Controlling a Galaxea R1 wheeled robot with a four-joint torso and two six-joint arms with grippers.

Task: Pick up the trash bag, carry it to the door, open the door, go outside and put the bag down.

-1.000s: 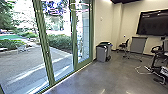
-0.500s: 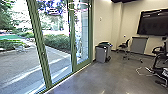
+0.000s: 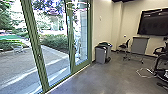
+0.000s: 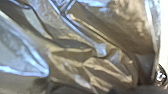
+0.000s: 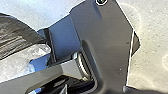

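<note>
Viewpoint slightly forward, crinkled, glossy, seemingly plastic bag (image 4: 112,27), claws' opening and hold unclear.

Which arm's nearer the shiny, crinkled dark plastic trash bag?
Left, judging by the wrist views. The bag looms close up at the left wrist, its folds large; the right wrist looks farther off, with part of it in sight.

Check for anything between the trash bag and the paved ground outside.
Yes: the green-framed glass doors stand between the trash bag and the paved ground. They look shut. The grey bin is by the wall just past their far end, likely not in the way.
</note>
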